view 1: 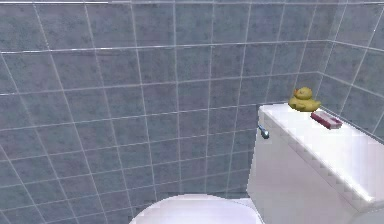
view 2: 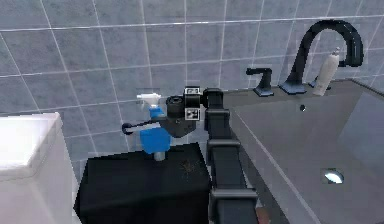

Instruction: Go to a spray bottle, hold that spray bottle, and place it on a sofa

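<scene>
In the arm side view the arm [view 2: 226, 165] rises as a dark square bar from the bottom edge just right of the middle. It runs up and slightly left toward the tiled wall [view 2: 100, 50]. At its far end sit two small white marker squares [view 2: 190, 98], and the claw [view 2: 135, 126] points left from them, its thin fingers [view 2: 128, 127] roughly level. A spray bottle [view 2: 156, 143] with a blue body and a white trigger head is right at the claw, its base at the top of a low black cabinet [view 2: 130, 190]. I cannot tell whether the bottle rests on the cabinet or is lifted off it. So I cannot tell whether the claw holds anything, nor whether its fingers are apart or together. Right of the arm is a grey sink [view 2: 300, 140] with a round drain [view 2: 333, 177], a black curved faucet [view 2: 325, 45] and a slim white item [view 2: 327, 72] beside it. The white toilet tank [view 2: 30, 160] stands at this view's left edge. In the forward view the toilet tank [view 1: 310, 165] carries a yellow duck-like toy [view 1: 304, 99] and a small dark red bar [view 1: 325, 119] near it, against the blue-grey tiled wall.
</scene>
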You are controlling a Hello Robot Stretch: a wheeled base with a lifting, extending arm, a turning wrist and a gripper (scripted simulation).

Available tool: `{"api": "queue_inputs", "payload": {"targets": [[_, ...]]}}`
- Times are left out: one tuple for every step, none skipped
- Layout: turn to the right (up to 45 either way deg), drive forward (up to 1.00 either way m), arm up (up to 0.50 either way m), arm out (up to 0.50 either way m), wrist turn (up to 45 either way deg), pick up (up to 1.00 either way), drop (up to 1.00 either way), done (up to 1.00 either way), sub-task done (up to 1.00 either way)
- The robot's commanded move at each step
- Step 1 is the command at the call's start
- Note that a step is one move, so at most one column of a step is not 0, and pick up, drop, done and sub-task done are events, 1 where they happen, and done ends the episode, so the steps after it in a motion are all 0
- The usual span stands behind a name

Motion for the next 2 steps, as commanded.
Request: {"api": "queue_inputs", "payload": {"targets": [[0.0,0.00,0.08,0.00,0.0,0.00,0.00,0.00,0.00],[0.0,0.00,0.00,0.00,-45.0,0.00,0.00,0.00,0.00]]}}
